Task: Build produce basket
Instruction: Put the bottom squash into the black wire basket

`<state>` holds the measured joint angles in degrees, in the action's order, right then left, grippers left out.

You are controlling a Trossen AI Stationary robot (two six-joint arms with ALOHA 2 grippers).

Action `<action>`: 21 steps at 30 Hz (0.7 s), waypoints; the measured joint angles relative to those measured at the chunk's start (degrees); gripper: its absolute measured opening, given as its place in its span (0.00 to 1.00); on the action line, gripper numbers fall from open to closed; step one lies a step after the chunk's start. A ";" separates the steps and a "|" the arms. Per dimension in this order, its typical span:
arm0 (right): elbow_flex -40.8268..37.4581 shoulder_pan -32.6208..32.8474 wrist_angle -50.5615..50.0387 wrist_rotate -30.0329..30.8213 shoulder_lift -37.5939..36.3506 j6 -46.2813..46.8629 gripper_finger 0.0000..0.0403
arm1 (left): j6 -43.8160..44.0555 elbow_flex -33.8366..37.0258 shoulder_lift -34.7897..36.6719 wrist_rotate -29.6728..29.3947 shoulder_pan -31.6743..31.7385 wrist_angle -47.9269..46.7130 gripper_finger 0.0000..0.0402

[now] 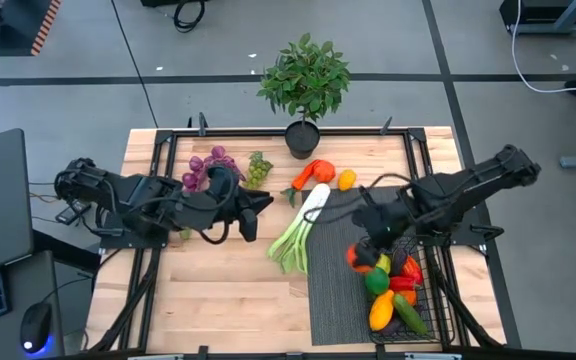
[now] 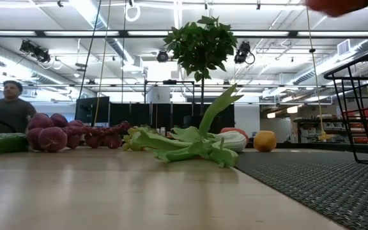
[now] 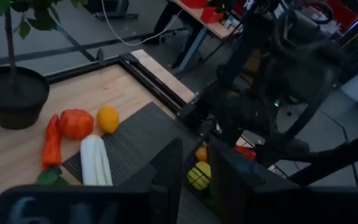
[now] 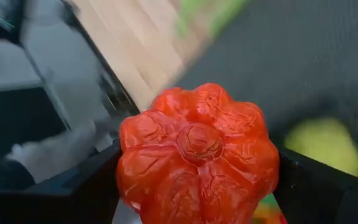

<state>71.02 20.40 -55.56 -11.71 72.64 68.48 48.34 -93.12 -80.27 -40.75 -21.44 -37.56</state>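
My right gripper (image 1: 360, 252) is shut on a red ribbed tomato-like fruit (image 4: 197, 155), above the far left corner of the black wire basket (image 1: 438, 315). The basket stands on the right part of the grey ribbed mat (image 1: 333, 290) and holds several yellow, green, red and orange pieces (image 1: 388, 290). My left gripper (image 1: 253, 213) is nearly shut and empty, above the wood left of the leek (image 1: 303, 225). Purple grapes (image 1: 206, 167), green grapes (image 1: 259, 168), a carrot (image 1: 296, 190), a red fruit (image 1: 320, 172) and an orange citrus (image 1: 347, 180) lie at the far side. My right gripper pinches the red fruit by two opposite sides (image 4: 132, 177) between its two fingers (image 4: 73, 193). The fruit's dimpled end (image 4: 199, 142) faces the wrist camera. The fruit is lifted clear, and it shows at the top edge of the low view (image 2: 337, 5), above the basket's rim (image 2: 360, 64).
A leafy plant in a black pot (image 1: 303, 135) stands at the far edge. A cucumber (image 2: 2, 142) lies on the wood under my left arm. A black frame rail (image 1: 268, 131) borders the table. A person (image 2: 5, 110) shows beyond the table in the low view.
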 joint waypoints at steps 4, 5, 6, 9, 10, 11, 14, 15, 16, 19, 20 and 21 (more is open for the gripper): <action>0.00 5.08 -8.42 -3.29 0.14 6.50 0.88 | -0.11 0.00 -0.55 2.53 0.78 0.57 0.20; 0.00 6.58 -10.51 -3.32 0.22 7.60 0.88 | -0.12 0.00 -0.75 3.13 0.77 0.88 0.20; 0.00 8.03 -12.92 -3.04 0.28 8.27 0.88 | -0.17 -0.04 -0.95 3.47 0.77 1.50 0.20; 0.00 12.06 -19.81 -0.96 0.28 10.06 0.92 | -0.87 -0.04 -1.64 4.17 0.77 1.78 0.21; 0.00 13.19 -21.61 -0.26 0.30 10.47 0.94 | -1.29 -0.07 -1.92 4.63 0.77 2.45 0.21; 0.00 14.16 -23.14 0.27 0.31 10.90 0.96 | -2.15 -0.06 -2.09 4.87 0.77 2.56 0.22; 0.00 16.50 -25.66 1.58 0.31 12.66 0.98 | -3.00 -0.02 -2.85 5.05 0.91 3.43 0.23; 0.00 17.04 -25.57 2.25 0.30 13.11 0.98 | -3.06 -0.02 -3.05 5.07 1.06 3.55 0.23; 0.00 17.49 -25.36 3.18 0.24 13.66 0.98 | -3.02 -0.02 -3.29 5.09 1.06 3.44 0.23; 0.00 18.26 -25.16 4.73 0.22 14.30 0.99 | -2.55 -0.02 -4.00 5.10 1.40 3.44 0.23; 0.00 18.31 -25.23 4.91 0.22 14.26 0.99 | -2.49 -0.02 -4.28 5.21 1.39 3.35 0.23; 0.00 18.35 -25.23 5.15 0.22 14.24 0.99 | -2.20 -0.05 -4.71 5.41 1.44 3.67 0.23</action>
<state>71.02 38.74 -80.79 -6.57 72.86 82.72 46.14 -93.17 -84.98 -35.34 -20.00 -33.89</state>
